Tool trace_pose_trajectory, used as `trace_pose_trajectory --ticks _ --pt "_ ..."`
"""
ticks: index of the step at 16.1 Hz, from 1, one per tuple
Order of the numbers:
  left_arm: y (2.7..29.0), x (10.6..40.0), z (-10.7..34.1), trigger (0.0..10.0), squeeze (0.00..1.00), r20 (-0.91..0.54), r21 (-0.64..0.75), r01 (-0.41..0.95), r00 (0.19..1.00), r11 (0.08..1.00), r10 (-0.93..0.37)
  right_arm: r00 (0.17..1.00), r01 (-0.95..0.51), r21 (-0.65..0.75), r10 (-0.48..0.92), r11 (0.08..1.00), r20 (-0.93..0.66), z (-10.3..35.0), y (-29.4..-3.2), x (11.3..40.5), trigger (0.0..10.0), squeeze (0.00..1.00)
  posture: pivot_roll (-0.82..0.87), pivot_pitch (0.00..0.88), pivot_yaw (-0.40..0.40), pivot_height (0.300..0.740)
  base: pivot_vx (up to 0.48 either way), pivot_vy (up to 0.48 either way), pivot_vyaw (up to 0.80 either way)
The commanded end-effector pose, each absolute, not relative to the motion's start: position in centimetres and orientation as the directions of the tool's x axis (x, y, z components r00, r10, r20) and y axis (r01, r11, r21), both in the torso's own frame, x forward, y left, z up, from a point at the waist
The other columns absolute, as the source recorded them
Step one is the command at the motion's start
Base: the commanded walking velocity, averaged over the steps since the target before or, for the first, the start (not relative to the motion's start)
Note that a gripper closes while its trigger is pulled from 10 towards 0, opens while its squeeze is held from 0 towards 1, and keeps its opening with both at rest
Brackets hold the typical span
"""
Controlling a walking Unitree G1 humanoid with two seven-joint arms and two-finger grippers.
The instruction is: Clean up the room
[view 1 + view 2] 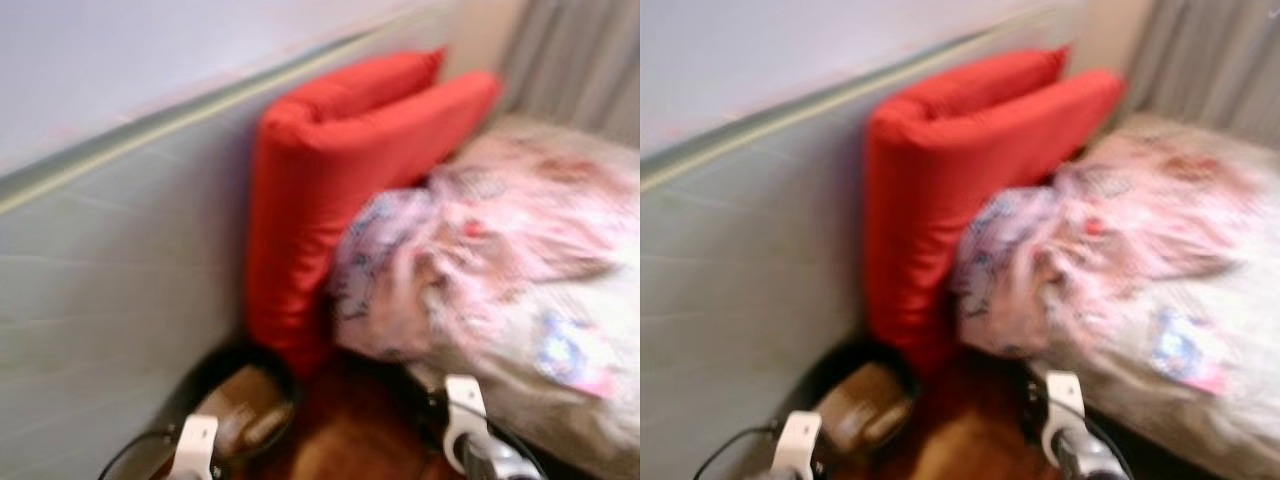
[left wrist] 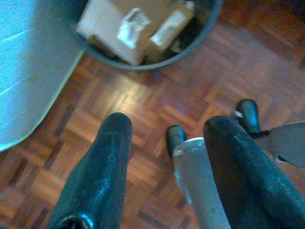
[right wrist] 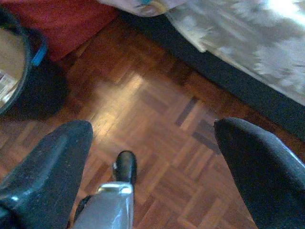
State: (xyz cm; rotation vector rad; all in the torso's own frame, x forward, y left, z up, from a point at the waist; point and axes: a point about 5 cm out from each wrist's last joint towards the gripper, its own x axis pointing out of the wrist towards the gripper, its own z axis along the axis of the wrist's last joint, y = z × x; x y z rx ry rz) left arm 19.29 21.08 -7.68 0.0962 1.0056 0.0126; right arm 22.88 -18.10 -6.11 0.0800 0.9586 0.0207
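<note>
Waste bin [image 2: 143, 59], dark and round, stands on the parquet floor [image 2: 157, 109] holding cardboard pieces [image 2: 119, 28], count unclear. One red cushion leans beside the bed [image 1: 540, 290]. Left pincer [image 2: 176, 157] and right pincer [image 3: 152, 157] both spread, holding nothing.

Silver arms, each hand [image 2: 167, 181] with two long black fingers [image 3: 52, 171].

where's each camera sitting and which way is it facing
Head eyes: forward and down at the folded red cushion, floral bedding; both arms low.
Left wrist: down past open left gripper at parquet floor, round dark bin of cardboard.
Right wrist: down past open right gripper, same floor, bin.
</note>
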Motion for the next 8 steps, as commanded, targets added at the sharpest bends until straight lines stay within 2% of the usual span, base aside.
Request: trace_pose_trajectory --ticks 1,7,8 --pt "21.23 19.03 -7.78 10.0 0.00 -0.847 0.088 0.030 0.529 0.996 0.059 0.586 0.022 0.075 0.048 0.997 -0.809 -6.01 -18.05 23.05 10.0 0.00 -0.05 0.000 -0.024 0.740 0.000 0.000 0.00" --pt "21.23 19.06 -7.77 10.0 0.00 -0.847 0.088 0.030 0.529 0.996 0.059 0.606 0.029 0.073 0.041 0.997 -0.794 -5.89 -18.09 23.20 10.0 0.00 -0.05 0.000 -0.024 0.740 0.000 0.000 0.00" --pt "21.21 19.05 -7.78 10.0 0.00 -0.847 0.088 0.029 0.529 0.996 0.059 0.610 -0.019 0.058 0.057 0.998 -0.790 -5.77 -18.09 23.35 10.0 0.00 -0.05 0.000 -0.025 0.740 0.000 0.000 0.00"
